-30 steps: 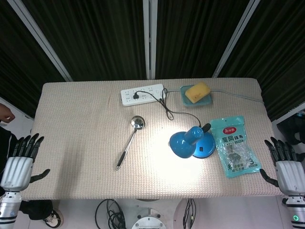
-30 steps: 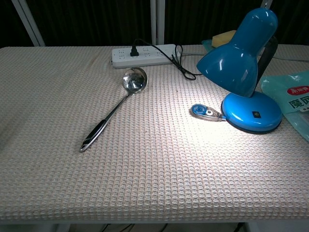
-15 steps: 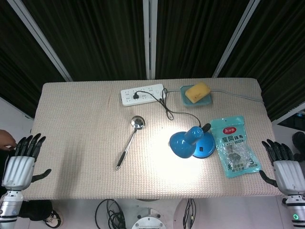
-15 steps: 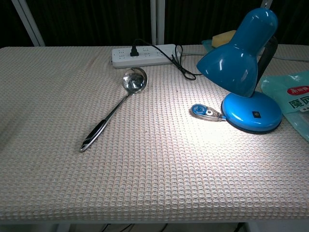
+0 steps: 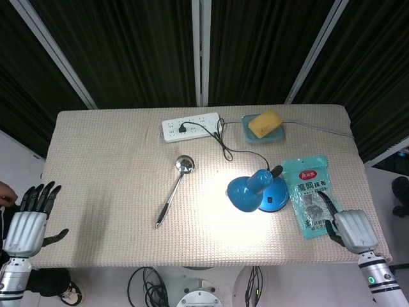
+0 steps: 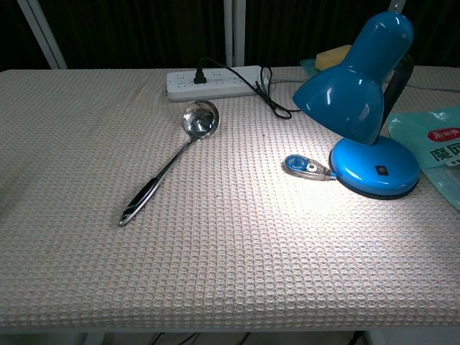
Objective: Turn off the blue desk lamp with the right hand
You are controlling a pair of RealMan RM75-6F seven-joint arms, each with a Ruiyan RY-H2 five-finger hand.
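The blue desk lamp stands right of the table's middle, lit, with a bright patch on the cloth in front of it. In the chest view its shade leans left over the round base, which carries a small dark switch. My right hand hovers over the table's front right corner, at the lower end of the snack bag, fingers pointing up-left toward the lamp and holding nothing. Off the table's front left corner, my left hand is spread and empty. Neither hand shows in the chest view.
A steel ladle lies left of the lamp. At the back are a white power strip with the lamp's black cord and a yellow sponge in a blue dish. A small blue tape dispenser lies against the lamp base.
My right hand has moved left from beside the table to over its front right corner, by the snack bag. The left hand stayed in place. The lamp stays lit.
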